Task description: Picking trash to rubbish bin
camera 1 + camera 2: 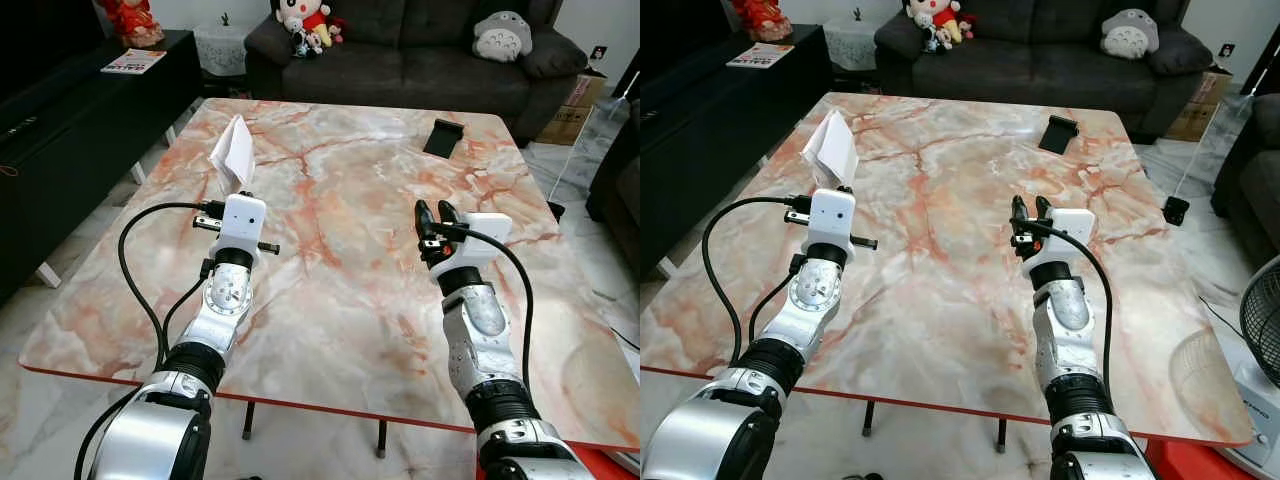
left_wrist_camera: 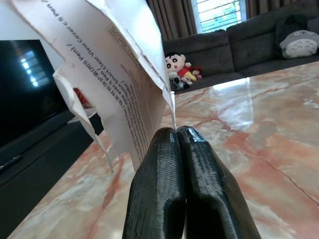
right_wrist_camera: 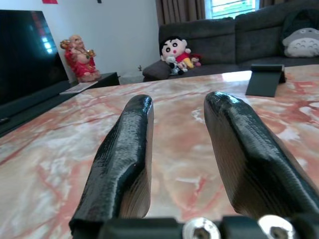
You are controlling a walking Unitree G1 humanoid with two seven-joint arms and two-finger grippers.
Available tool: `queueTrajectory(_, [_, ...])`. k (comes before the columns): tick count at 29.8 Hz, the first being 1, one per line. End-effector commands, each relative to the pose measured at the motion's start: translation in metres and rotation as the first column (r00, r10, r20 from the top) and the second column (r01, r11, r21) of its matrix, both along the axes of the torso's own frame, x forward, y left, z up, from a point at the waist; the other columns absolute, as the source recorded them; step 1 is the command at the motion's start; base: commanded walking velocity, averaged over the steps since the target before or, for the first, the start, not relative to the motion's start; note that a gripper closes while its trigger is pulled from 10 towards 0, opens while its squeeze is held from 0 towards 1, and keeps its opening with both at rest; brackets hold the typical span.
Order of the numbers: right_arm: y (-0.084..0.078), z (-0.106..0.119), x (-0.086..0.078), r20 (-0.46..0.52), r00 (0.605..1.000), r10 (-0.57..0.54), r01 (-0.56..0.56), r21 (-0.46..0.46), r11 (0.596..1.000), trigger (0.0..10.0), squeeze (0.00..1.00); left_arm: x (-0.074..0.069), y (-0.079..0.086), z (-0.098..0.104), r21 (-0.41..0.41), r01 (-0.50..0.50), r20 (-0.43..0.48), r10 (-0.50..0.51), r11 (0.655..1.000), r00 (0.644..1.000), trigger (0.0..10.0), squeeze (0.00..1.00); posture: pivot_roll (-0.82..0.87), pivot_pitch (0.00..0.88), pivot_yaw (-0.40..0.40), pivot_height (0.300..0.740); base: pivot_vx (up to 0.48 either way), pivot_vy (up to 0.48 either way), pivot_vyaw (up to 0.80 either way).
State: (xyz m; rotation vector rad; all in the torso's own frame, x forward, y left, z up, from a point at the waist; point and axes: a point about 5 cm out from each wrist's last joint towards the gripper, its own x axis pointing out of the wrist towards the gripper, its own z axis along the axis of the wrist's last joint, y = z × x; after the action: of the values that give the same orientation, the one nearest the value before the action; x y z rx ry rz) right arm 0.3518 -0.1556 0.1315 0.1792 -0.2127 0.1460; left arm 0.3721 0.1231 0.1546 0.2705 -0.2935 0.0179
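Observation:
A torn white printed paper point(image 1: 233, 150) stands upright over the left part of the marble table point(image 1: 350, 300). My left gripper point(image 2: 175, 132) is shut on the paper's point(image 2: 114, 74) lower edge, its two black fingers pressed together. From the head views the left wrist block point(image 1: 242, 218) hides those fingers just below the paper. My right gripper point(image 1: 435, 212) hovers over the right half of the table, open, with nothing between its fingers point(image 3: 124, 149).
A black stand point(image 1: 443, 137) sits at the table's far right. Behind the table is a dark sofa point(image 1: 420, 60) with plush toys point(image 1: 305, 25). A black TV cabinet point(image 1: 70, 110) runs along the left. A fan point(image 1: 1260, 320) stands at right.

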Motion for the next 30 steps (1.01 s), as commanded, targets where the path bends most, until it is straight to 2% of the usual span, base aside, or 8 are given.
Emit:
queueTrajectory(1, [-0.001, 0.005, 0.003, 0.018, 1.000, -0.008, 0.008, 0.008, 1.000, 10.0, 0.00, -0.001, 0.000, -0.003, -0.021, -0.004, -0.010, 0.004, 1.000, 1.000, 10.0, 0.00, -0.09, 0.000, -0.006, 0.740, -0.247, 0.000, 0.00])
queueTrajectory(30, [-0.023, 0.005, 0.003, 0.030, 0.997, -0.072, 0.072, -0.011, 0.997, 10.0, 0.00, -0.003, -0.005, -0.006, -0.054, 0.009, -0.019, -0.010, 0.998, 1.000, 10.0, 0.00, -0.11, 0.000, -0.012, 0.740, -0.247, 0.000, 0.00])
